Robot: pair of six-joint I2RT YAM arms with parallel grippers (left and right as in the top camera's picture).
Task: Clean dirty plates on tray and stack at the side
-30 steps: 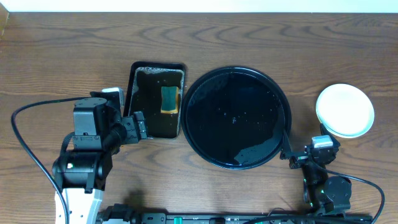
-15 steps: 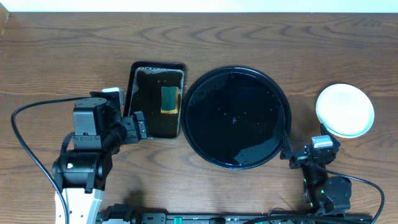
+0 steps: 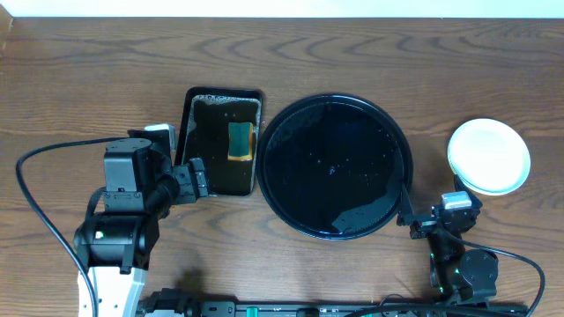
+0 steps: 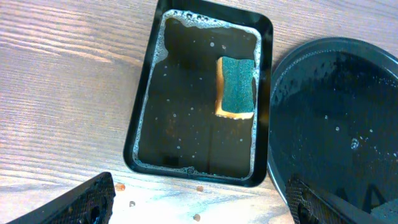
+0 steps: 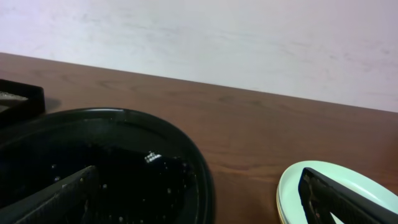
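1. Left claw (image 4: 200, 186): fingers spread wide, nothing held; over the table at the pan's near end.
2. Right claw (image 5: 199, 171): fingers spread wide, nothing held; well above the table, by the tray's near-right rim.
3. Table (image 3: 88, 70): dark brown wood grain.
4. Tray (image 3: 335, 99): round, glossy black, beaded with droplets; mid-table.
5. Pan (image 3: 189, 132): rectangular, black, holding sudsy brown water; just left of the tray.
6. Plates (image 3: 489, 156): stacked on bare table right of the tray, apart from it. Top one pale mint, with a yellowish rim beneath; count cannot be told.
7. Sponge (image 4: 236, 87): green top, yellow base; in the pan against its right wall.
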